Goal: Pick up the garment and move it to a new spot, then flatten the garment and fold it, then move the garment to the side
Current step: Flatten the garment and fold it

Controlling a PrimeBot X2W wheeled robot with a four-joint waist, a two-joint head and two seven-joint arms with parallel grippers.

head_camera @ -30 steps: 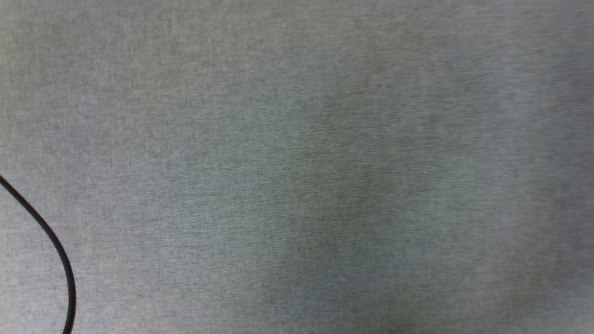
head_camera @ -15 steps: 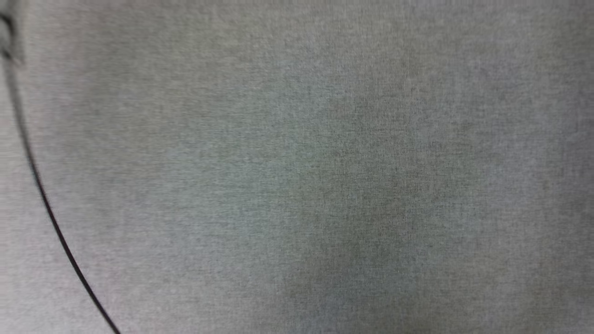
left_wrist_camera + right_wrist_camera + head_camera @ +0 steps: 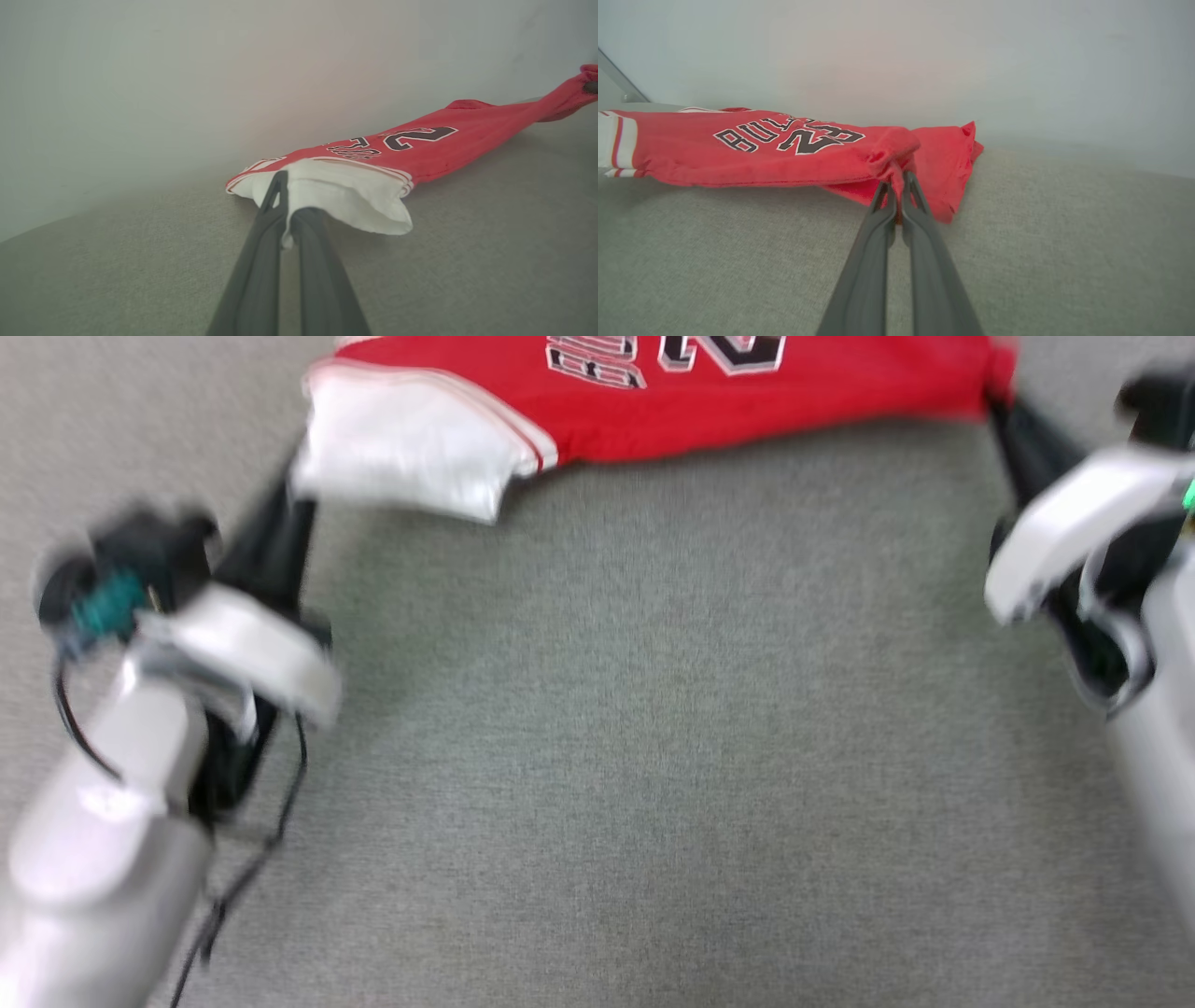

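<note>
Garment [image 3: 709, 392] is held up at the far side of the grey cloth-covered counter [image 3: 653, 756], close to the pale wall [image 3: 187, 70], drawn out in a long band between both arms. Left pincer [image 3: 287, 207] is clamped together on the edge of the white sleeve [image 3: 345, 200], a bit of white cloth pinched between the fingers. Right pincer [image 3: 895, 186] is closed on a bunched red corner at the opposite end, cloth puckered around the tips. Gripping the two ends looks meant to keep the garment taut so it can be shifted as one piece without crumpling. Black "BULLS 23" lettering [image 3: 789, 135] faces up. In the wrist views the middle of the band appears to be held up off the counter; the held ends are lifted clear. An extra red flap lies beyond the right pincer, so the shirt isn't flat. Head view is blurred, so edge detail is poor there. Thin black cable [image 3: 280, 803] hangs by the left forearm, apart from the cloth. Judgement: the move-to-a-new-spot step is in hand; flattening and folding not yet done. Risk: the small pinch on the sleeve edge could slip if tension rises.
</note>
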